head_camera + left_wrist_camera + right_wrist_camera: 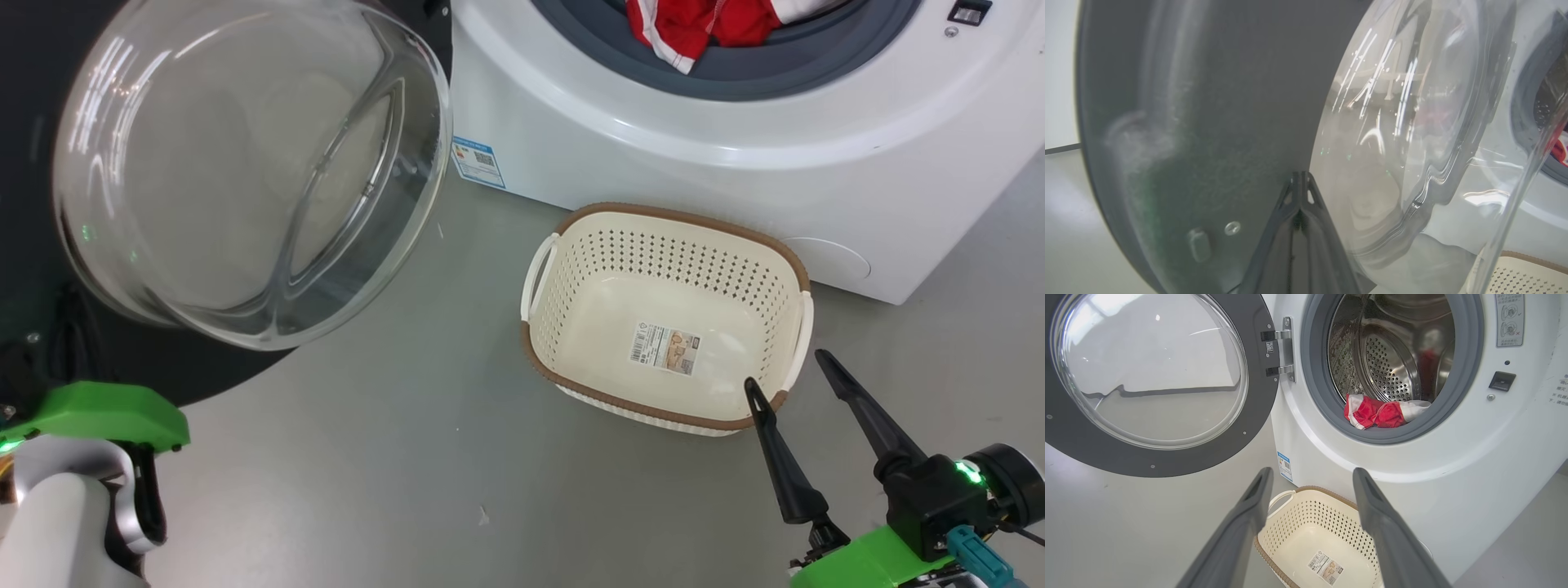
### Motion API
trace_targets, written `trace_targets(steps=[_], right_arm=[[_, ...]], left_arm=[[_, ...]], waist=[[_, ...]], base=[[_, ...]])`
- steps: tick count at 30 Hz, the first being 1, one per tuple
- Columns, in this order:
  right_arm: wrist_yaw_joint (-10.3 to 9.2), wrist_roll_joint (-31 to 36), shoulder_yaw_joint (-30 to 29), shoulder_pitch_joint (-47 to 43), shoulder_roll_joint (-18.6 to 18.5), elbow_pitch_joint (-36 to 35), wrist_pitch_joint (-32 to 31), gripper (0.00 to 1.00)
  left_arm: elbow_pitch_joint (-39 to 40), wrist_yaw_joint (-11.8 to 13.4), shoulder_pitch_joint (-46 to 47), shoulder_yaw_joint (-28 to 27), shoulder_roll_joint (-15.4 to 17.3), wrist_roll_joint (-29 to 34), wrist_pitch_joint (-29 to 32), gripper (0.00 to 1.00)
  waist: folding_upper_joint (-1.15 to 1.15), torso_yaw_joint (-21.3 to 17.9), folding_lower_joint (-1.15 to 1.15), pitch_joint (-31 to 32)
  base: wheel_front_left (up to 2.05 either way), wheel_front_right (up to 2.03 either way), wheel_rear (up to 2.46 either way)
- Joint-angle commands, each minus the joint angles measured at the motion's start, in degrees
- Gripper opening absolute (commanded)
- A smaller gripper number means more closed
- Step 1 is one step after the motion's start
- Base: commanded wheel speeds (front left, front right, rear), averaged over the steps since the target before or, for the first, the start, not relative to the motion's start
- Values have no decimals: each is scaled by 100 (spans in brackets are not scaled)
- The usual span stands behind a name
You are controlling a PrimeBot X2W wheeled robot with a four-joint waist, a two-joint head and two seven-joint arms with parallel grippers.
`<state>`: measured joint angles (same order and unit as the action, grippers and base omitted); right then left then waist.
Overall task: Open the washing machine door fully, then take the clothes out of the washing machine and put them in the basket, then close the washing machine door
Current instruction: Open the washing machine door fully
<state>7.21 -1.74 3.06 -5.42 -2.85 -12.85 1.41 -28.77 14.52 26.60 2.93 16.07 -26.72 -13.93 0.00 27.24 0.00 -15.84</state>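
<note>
The clothes (1380, 412) lie inside the washing machine (1453, 490), well beyond the spread right pincer (1312, 474).

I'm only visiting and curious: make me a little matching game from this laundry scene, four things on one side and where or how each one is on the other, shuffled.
Things
1. washing machine door
2. clothes
3. basket
4. right hand

States
A. empty, standing on the floor
B. fingers spread apart, holding nothing
C. lying at the front of the drum
D. swung open to the side

Pairs: 1-D, 2-C, 3-A, 4-B
</note>
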Motion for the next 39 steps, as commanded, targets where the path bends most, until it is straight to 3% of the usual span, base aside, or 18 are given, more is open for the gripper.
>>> trace_targets(steps=[1,18,35,36,37,38,39], right_arm=[[28,60,189,241,-3,-189,-24,100],[28,50,188,279,-3,-163,-19,100],[28,-184,195,220,-3,65,187,100],[28,-199,189,216,-3,77,206,100],[28,-215,182,211,-3,91,226,100],[28,-231,172,206,-3,106,247,100],[28,-265,155,195,-3,145,294,100]], left_arm=[[-8,-8,236,-305,404,-41,-59,0],[-399,-130,489,-572,475,92,-105,0],[622,-203,-230,-382,140,351,-107,0],[722,-200,-285,-359,129,356,-95,15],[827,-201,-347,-328,123,366,-68,45],[943,-195,-414,-290,122,388,-39,100],[1207,-165,-560,-224,110,427,24,100]], waist=[[0,-20,0,-24],[0,-154,0,-62],[0,-84,0,213],[0,-90,0,236],[0,-99,0,261],[0,-111,0,280],[0,-146,0,332]], base=[[0,0,0],[0,0,0],[0,0,0],[0,0,0],[0,0,0],[0,0,0],[0,0,0]])
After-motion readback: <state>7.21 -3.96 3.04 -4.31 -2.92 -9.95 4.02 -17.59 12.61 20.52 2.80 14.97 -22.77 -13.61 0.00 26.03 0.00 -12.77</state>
